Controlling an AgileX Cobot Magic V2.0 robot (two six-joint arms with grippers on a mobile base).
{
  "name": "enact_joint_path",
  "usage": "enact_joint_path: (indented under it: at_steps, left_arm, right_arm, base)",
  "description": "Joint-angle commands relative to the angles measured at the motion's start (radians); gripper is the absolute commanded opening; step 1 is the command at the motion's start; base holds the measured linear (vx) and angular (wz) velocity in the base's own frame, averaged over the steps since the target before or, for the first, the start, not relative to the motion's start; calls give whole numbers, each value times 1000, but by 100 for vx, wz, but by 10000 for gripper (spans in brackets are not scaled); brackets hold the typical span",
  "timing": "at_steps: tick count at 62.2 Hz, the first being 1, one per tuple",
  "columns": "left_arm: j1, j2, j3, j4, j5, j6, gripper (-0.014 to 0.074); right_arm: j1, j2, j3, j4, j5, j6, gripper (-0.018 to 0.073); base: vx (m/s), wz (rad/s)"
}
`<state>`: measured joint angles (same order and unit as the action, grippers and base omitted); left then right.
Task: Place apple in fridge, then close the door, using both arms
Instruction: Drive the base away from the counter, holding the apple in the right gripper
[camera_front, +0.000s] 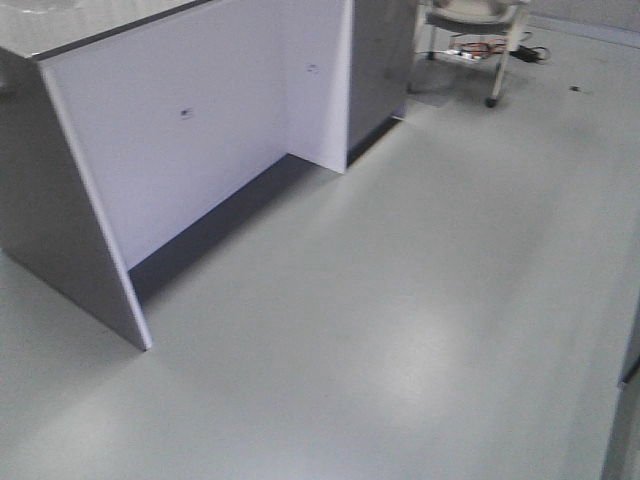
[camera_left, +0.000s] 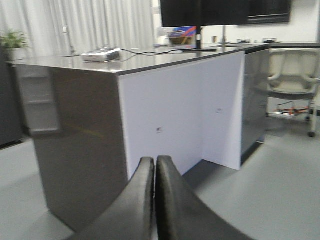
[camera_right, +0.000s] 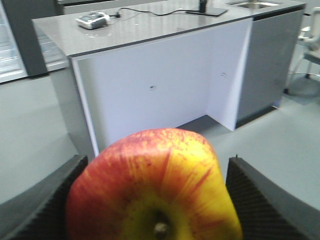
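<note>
The apple (camera_right: 150, 175) sat gripped between the padded fingers of the right claw (camera_right: 153, 205), stem dimple toward the camera and clear of the floor (camera_right: 280, 150), presumably for carrying to the fridge. The left claw (camera_left: 155, 200) was clenched on nothing, likely free for the door. A grey-topped bench (camera_right: 150, 35), a small device (camera_right: 91, 20) near its corner, stood ahead; the fridge was not plainly visible.

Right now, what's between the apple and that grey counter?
Just bare floor, as the right wrist view shows: the apple sits clamped in the right gripper, and the counter stands beyond with nothing in between.
</note>
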<state>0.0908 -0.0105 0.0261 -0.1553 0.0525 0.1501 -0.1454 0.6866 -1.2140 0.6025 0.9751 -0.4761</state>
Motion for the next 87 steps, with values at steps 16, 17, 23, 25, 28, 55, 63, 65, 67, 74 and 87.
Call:
enact_joint_path:
  at_steps: [16, 17, 23, 25, 28, 55, 63, 65, 67, 74, 87]
  left_arm:
    - [-2, -16, 21, -4, -68, -9, -6]
    - [-2, -16, 21, -4, -68, -9, -6]
    - [-2, -16, 21, -4, -68, -9, -6]
    - [-2, -16, 21, -4, -68, -9, -6]
    - [-2, -16, 21, -4, -68, -9, -6]
    - [-2, -16, 21, -4, -68, -9, -6]
    - [-2, -16, 21, -4, -68, -9, -6]
    - [-2, -16, 21, -4, -68, -9, -6]
    - [-2, -16, 21, -4, -68, -9, -6]
    - [-2, -16, 21, -4, -68, -9, -6]
    - [-2, -16, 21, -4, -68, -9, -6]
  right_arm:
    - [-3, 10, -25, 34, -72, -9, -6]
    - [-3, 10, -25, 34, -72, -9, -6]
    - [-3, 10, -25, 34, -72, -9, -6]
    - [-3, 10, -25, 34, -72, -9, -6]
    - [-3, 10, -25, 34, -72, -9, -6]
    - [-3, 10, -25, 34, -72, -9, -6]
    - [-3, 10, -25, 34, -72, -9, -6]
    - [-3, 10, -25, 34, -72, -9, -6]
    - [-3, 10, -25, 34, -72, -9, -6]
    - [-3, 10, -25, 34, -72, -9, -6]
    - [-3, 10, -25, 34, -72, -9, -6]
  base:
    - [-3, 41]
    - [-2, 35]
    - [-1, 34]
    - [0, 34]
    - [0, 35]
    - [2, 41]
    - [3, 46]
    - [4, 44]
    - [5, 42]
    - [5, 38]
    - [7, 30]
